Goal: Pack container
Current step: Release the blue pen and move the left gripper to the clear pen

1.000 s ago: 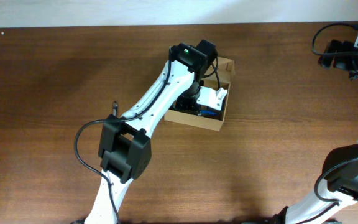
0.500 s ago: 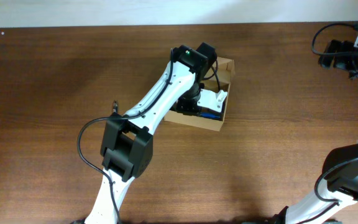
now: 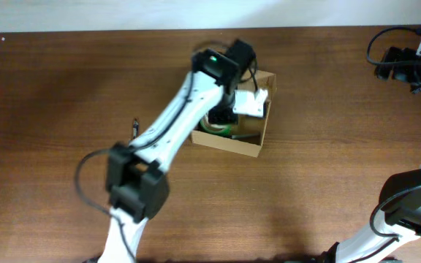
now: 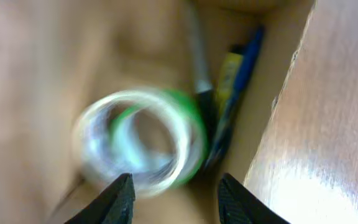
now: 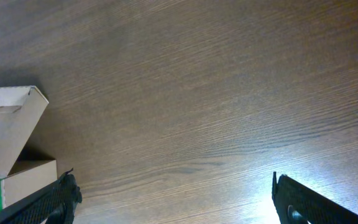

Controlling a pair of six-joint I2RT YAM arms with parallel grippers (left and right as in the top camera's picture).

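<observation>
Across the whole scene runs a brown wooden table (image 3: 64, 109). From its near edge the left arm (image 3: 174, 117) reaches diagonally to the far edge. The right arm (image 3: 415, 201) rises along the right edge toward the far right corner.

The cardboard box (image 3: 232, 146) sits open near the middle of the far edge, slightly toward the right, with the left arm's wrist directly over it.

The left gripper (image 4: 176, 199) hangs above the inside of the box, its two dark fingers apart with nothing between them. The right gripper (image 5: 173, 186) is spread wide over bare wood well away from the box, also holding nothing.

Inside the box lie two stacked rolls of tape (image 4: 138, 146), a clear one on a green one, blurred in the wrist view. They lie on the floor of the box just beyond the left fingertips. Beside them, against the box wall, lie a few pens (image 4: 235, 81), one blue and one yellow, with a grey one next to them.
</observation>
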